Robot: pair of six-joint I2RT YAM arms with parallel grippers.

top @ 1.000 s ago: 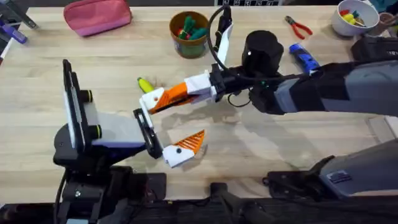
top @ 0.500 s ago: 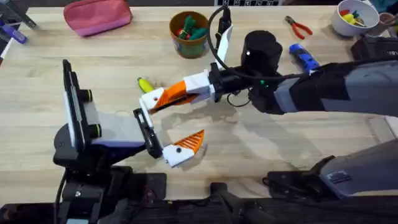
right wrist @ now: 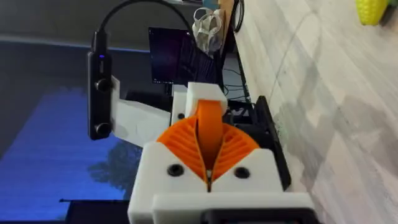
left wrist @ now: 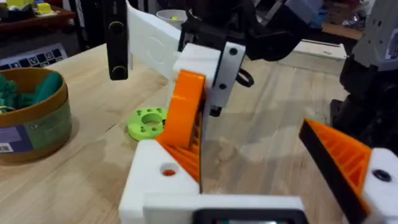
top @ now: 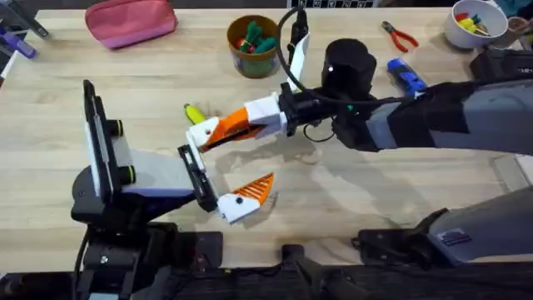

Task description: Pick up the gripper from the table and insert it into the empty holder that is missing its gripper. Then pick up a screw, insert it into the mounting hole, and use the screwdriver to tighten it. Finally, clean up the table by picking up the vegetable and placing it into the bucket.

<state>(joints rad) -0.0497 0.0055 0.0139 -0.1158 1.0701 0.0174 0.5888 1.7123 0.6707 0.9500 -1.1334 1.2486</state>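
Note:
My right gripper [top: 223,129] reaches across the table, shut on the gripper [top: 210,132], a small orange wedge. It presses the wedge [left wrist: 186,118] against the holder [top: 198,136], the bare white finger base of my left gripper [top: 223,167], which stands open. A round mounting hole [left wrist: 168,169] shows in that base. In the right wrist view the wedge [right wrist: 210,121] sits between the ribbed pads [right wrist: 239,146]. The yellow vegetable [top: 193,113] lies just behind the holder. The bucket [top: 253,46] stands farther back and the blue screwdriver [top: 406,77] lies at the back right. The screw is out of view.
The bucket holds green and red toy pieces. Red-handled pliers [top: 401,36] and a white bowl [top: 475,25] of colourful bits are at the back right. A pink pouch [top: 129,21] lies at the back left.

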